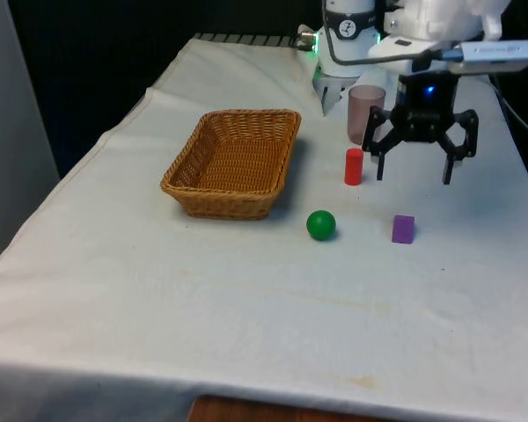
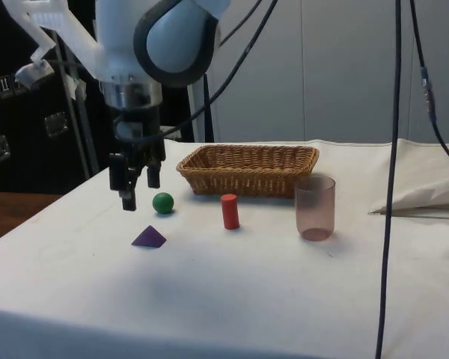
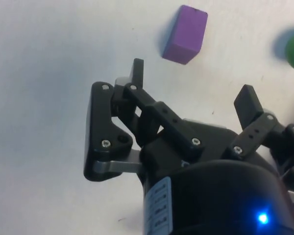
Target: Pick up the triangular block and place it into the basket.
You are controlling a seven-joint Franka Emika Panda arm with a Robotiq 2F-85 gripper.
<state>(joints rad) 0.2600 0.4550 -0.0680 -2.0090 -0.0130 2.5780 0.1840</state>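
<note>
Approach step: gripper (image 1: 414,176) hangs above the cloth with its fingers spread wide, nothing between them. Purple triangular block (image 1: 403,229) lies on the tablecloth (image 1: 246,299), nearer the camera than the gripper, just to the front view's right of the green ball (image 1: 320,224), well apart from the wicker basket (image 1: 233,163). Next move, as I read it: shift over the block, descend, close on its flat faces. Count: one block, one ball, one red cylinder (image 1: 354,166), one pinkish translucent cup (image 1: 366,112), one basket.
</note>
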